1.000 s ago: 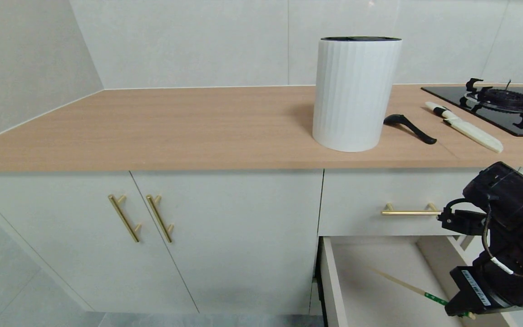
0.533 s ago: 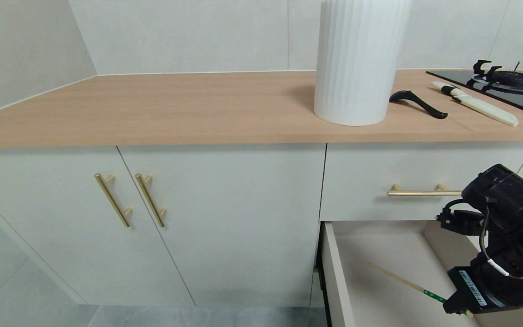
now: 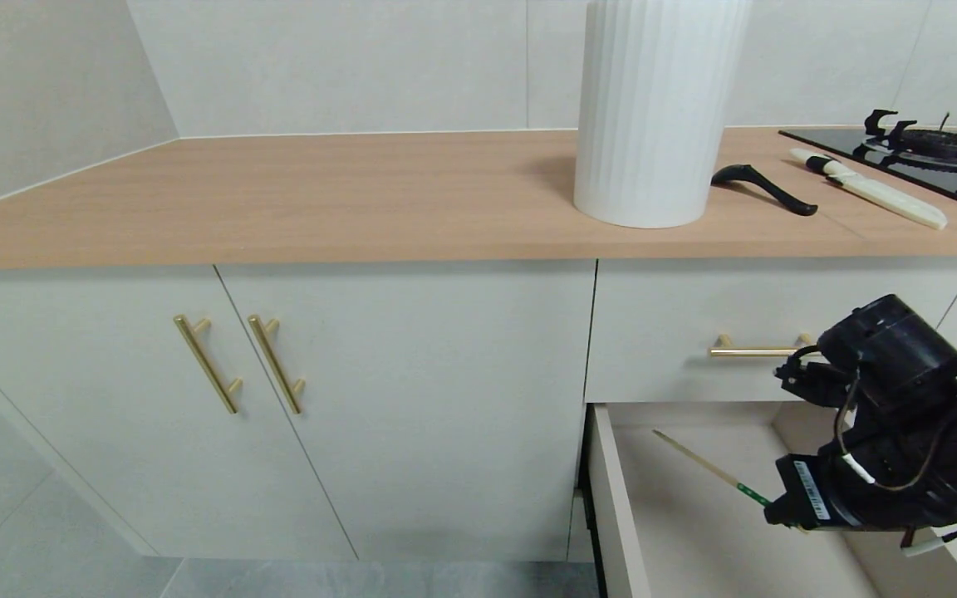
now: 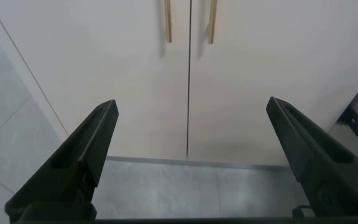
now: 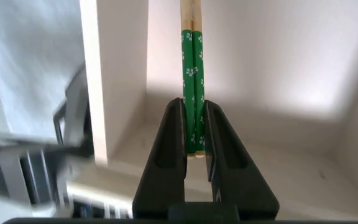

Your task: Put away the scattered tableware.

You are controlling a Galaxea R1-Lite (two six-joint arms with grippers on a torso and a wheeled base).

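The right gripper [image 3: 780,517] is clamping a pair of green-ended chopsticks [image 3: 711,468] over the open drawer [image 3: 611,507], their tips pointing far-left. The left gripper [image 4: 188,155] is hanging with jaws spread wide before the cabinet doors [image 4: 229,81]. A black utensil [image 3: 765,189] and a knife [image 3: 869,198] are lying on the counter [image 3: 321,199], right of the white holder [image 3: 653,108].

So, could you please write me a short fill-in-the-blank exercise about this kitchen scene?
1. The right gripper holds a pair of chopsticks over the open ____.
2. The left gripper, facing the cabinet doors, has its jaws ____.
3. Between the white ribbed container and the knife lies a utensil coloured ____.
Missing words: drawer, open, black.
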